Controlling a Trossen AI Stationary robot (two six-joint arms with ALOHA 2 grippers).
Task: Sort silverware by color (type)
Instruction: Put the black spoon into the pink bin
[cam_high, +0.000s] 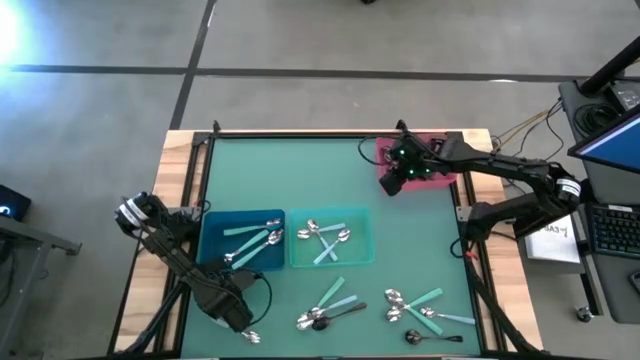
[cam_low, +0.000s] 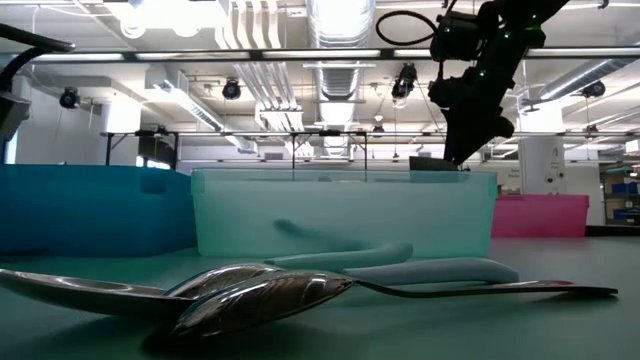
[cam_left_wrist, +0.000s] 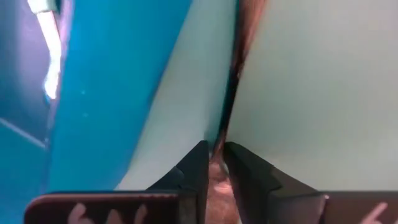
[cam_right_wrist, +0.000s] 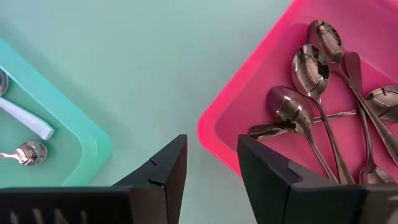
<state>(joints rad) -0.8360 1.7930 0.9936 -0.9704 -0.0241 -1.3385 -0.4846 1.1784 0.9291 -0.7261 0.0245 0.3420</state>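
Silverware status: loose spoons (cam_high: 335, 305) still lying on the worktop (cam_high: 300, 170) in two bunches, well away from my right gripper (cam_right_wrist: 211, 163) and near my left one. More sit in the blue bin (cam_high: 240, 240) and teal bin (cam_high: 330, 237); those look like a mix of teal-handled and silver, tbh can't tell exactly. Shiny all-silver ones (cam_right_wrist: 323, 93) are in the pink bin (cam_right_wrist: 249, 87), which is right under/beside my right gripper. That one's empty w/ fingers apart, hovering at the bin's edge, prob bc it's done dropping there. My left gripper (cam_left_wrist: 214, 165) is low by the blue bin's outer wall, fingers nearly together, nothing visibly held. Guessing it goes for the lone spoon (cam_high: 250, 336) just beside it next.
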